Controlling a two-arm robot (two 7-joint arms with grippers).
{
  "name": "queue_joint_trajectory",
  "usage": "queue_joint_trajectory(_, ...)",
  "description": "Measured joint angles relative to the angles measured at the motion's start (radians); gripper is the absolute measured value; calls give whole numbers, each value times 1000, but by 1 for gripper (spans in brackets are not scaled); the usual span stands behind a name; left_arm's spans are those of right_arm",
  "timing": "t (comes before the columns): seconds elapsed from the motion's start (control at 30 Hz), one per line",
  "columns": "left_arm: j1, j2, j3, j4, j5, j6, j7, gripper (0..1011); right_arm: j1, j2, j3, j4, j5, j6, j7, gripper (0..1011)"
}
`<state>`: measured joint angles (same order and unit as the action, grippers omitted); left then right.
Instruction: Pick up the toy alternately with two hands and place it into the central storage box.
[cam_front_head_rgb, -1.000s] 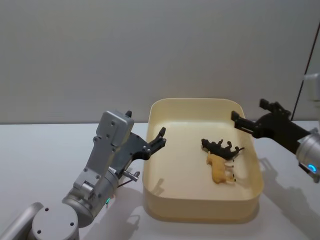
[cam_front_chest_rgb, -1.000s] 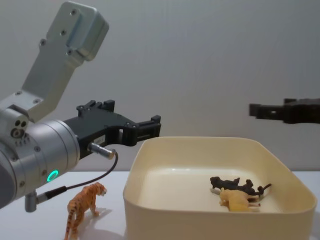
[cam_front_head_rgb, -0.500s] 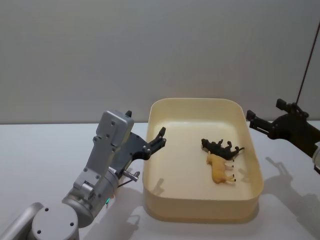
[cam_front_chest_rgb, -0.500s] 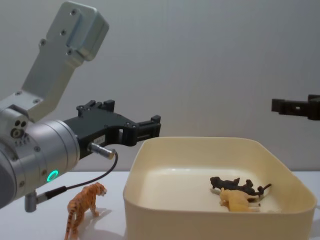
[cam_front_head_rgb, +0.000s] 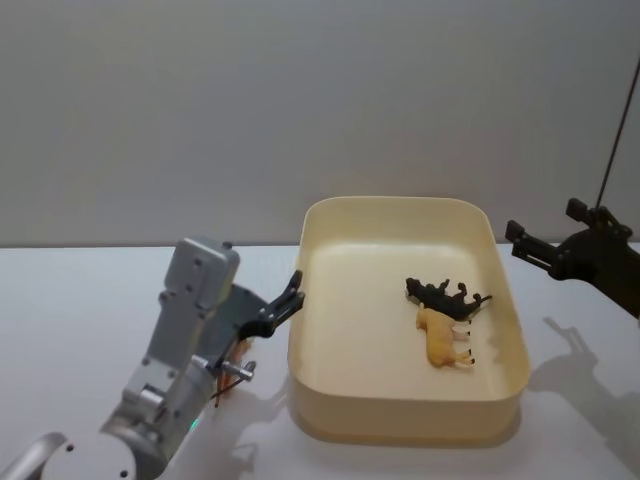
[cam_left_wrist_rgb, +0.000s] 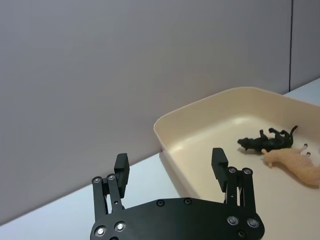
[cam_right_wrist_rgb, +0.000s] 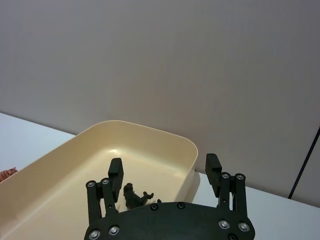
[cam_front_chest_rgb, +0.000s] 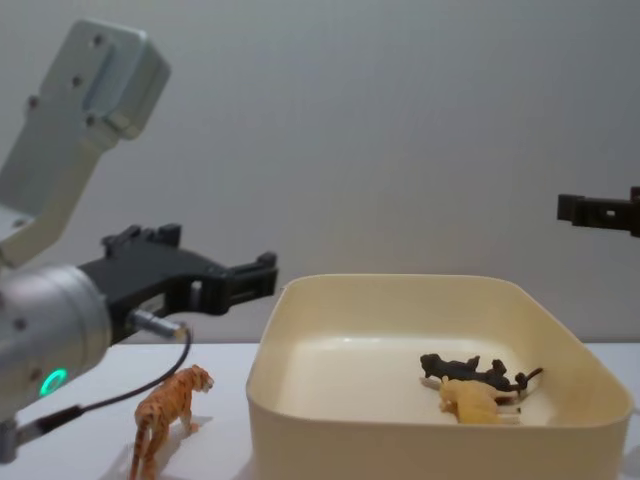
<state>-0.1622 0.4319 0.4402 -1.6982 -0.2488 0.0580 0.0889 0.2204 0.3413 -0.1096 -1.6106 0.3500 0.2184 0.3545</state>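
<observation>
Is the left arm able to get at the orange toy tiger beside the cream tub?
Probably yes: the left gripper hangs above the orange striped toy tiger, jaws open, with nothing between them; the cream-yellow plastic tub stands beside it.

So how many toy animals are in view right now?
3. A black one and a tan one lie side by side in the box; a tiger stands on the table to its left.

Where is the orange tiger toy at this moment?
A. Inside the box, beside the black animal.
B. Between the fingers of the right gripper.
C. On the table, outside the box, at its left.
C: the tiger stands upright on the table, left of the box and apart from its wall.
</observation>
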Motion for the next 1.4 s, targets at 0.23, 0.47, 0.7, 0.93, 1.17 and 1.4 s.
queue_joint_trajectory(0.23, 45, 36, -12, -36, -49, 36, 34, 1001, -3, 2, 2, -3, 2, -1, -2, 1001)
queue_joint_trajectory(0.47, 86, 74, -29, -59, -119, 82, 26, 1001, -5, 4, 3, -6, 4, -1, -3, 1001)
queue_joint_trajectory(0.7, 105, 98, -42, -61, -168, 116, -7, 1001, -6, 4, 3, -7, 5, -1, -4, 1001)
queue_joint_trajectory(0.93, 113, 111, -54, -49, -199, 141, -22, 1001, -7, 5, 4, -8, 6, 0, -4, 1001)
queue_joint_trajectory(1.17, 103, 108, -65, -19, -216, 160, -41, 1001, -8, 5, 4, -8, 6, 0, -4, 1001)
queue_joint_trajectory(1.4, 71, 89, -71, 24, -220, 174, -77, 1001, -8, 6, 4, -8, 6, 0, -4, 1001)
